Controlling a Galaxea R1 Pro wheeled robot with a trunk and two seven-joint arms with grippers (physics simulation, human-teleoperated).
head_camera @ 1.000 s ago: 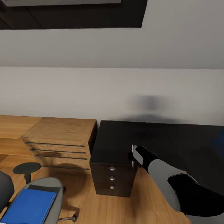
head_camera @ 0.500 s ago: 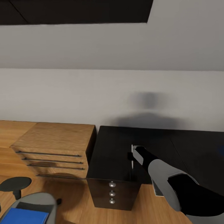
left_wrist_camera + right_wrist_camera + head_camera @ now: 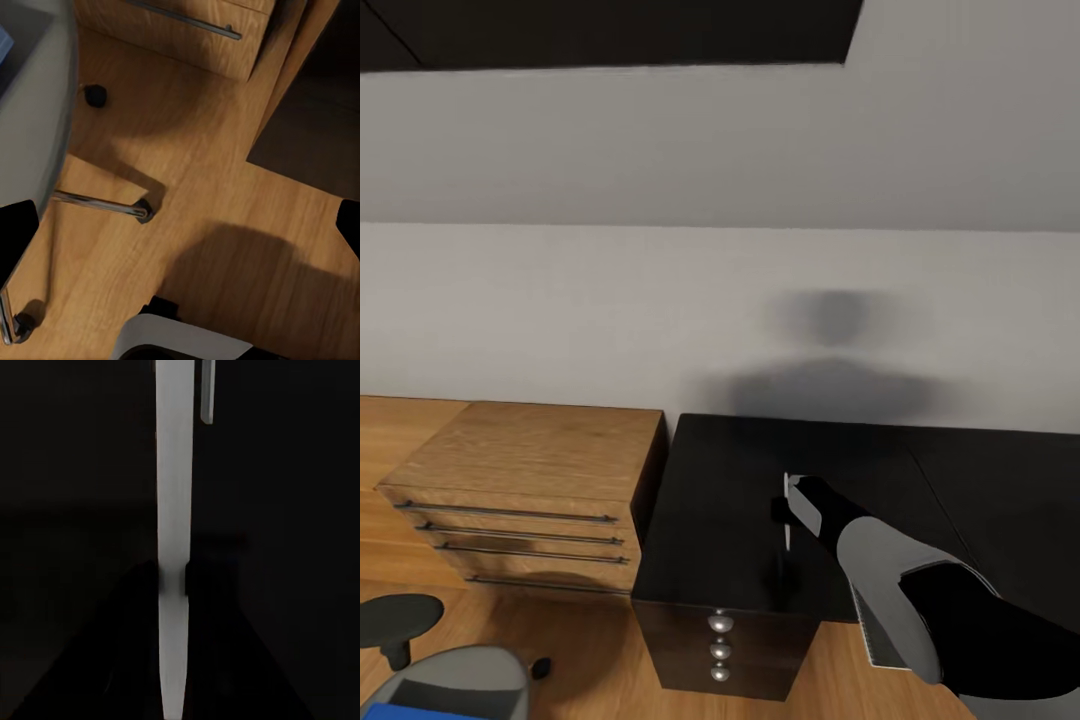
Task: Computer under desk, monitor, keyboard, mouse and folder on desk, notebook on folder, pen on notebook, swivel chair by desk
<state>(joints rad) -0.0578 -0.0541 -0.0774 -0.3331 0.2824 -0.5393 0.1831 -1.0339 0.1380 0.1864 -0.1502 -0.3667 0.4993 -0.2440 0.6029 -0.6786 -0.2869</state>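
Note:
My right gripper [image 3: 788, 512] is shut on the pen [image 3: 788, 520], a thin whitish stick held upright just above the desk [image 3: 720, 490], near the left end of its glossy black top. In the right wrist view the pen [image 3: 174, 510] runs straight between the dark fingers against the black top. A grey notebook edge with wire spiral [image 3: 868, 625] shows beside my right forearm. The swivel chair [image 3: 455, 680] is at the lower left, with a sliver of the blue folder [image 3: 390, 714] on its seat. My left gripper [image 3: 180, 232] hangs open over the floor beside the swivel chair [image 3: 30, 127].
A light wooden chest of drawers [image 3: 520, 485] stands against the desk's left side. The desk's black drawer unit with silver knobs [image 3: 718, 645] faces me. A black armrest [image 3: 395, 615] and a chrome chair leg [image 3: 97, 202] sit over the wooden floor [image 3: 210, 165].
The camera has moved toward the desk: chest, chair and folder have slid to the lower left of the picture. My right gripper keeps the pen in the same pose.

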